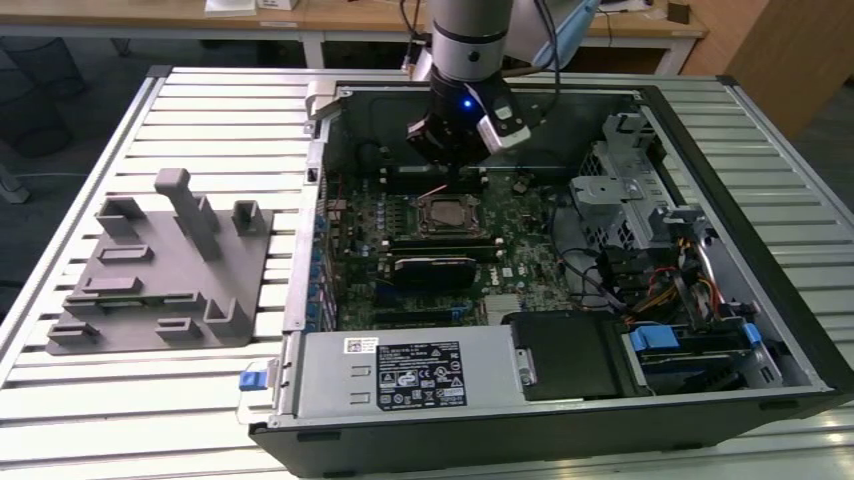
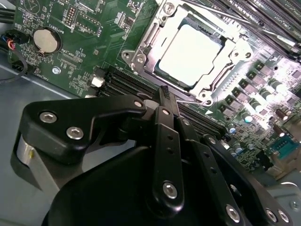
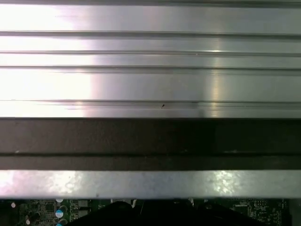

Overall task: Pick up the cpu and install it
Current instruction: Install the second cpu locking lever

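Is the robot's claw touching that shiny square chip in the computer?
Apart. In the second wrist view the cpu sits in its socket, and the socket's metal frame shows between it and the gripper tips.

Slatted aluminium worktable (image 1: 80, 180), ribbed profiles running across, bright glare on slats in first wrist view (image 3: 150, 80). Wooden desk (image 1: 334, 25) behind table, white legs, papers on top. Wood-panel cabinet (image 1: 781, 50) at exterior view's right rear. Dark carpet floor (image 1: 67, 90) at exterior view's left, black mesh bin (image 1: 34, 65) standing on it. Overhead light, even, soft reflections on metal.
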Action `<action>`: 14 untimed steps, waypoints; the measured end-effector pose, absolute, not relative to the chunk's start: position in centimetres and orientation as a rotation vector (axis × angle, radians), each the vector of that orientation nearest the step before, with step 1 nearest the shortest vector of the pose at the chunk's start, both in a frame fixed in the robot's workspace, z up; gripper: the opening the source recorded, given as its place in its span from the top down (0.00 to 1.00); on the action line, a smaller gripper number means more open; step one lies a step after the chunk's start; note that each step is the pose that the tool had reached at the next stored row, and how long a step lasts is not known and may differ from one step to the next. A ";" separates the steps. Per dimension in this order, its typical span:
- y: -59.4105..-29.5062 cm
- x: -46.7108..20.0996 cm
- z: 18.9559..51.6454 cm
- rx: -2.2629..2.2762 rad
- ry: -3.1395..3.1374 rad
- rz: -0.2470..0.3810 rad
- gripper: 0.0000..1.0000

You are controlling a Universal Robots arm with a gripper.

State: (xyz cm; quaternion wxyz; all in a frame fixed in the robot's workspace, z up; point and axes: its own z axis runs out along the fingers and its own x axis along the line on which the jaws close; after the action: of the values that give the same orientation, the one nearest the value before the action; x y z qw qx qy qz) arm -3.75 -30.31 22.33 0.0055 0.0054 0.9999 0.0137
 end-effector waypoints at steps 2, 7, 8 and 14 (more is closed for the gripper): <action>-30.3 -3.7 22.2 0.017 3.130 0.043 0.89; -30.2 -3.5 22.0 0.017 3.131 0.043 0.89; -30.1 -3.4 21.9 0.017 3.131 0.043 0.89; -30.1 -3.3 21.4 0.017 3.133 0.043 0.89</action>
State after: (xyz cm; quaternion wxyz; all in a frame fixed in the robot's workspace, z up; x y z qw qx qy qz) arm -3.26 -30.10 21.39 0.0041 0.0054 0.9999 0.0137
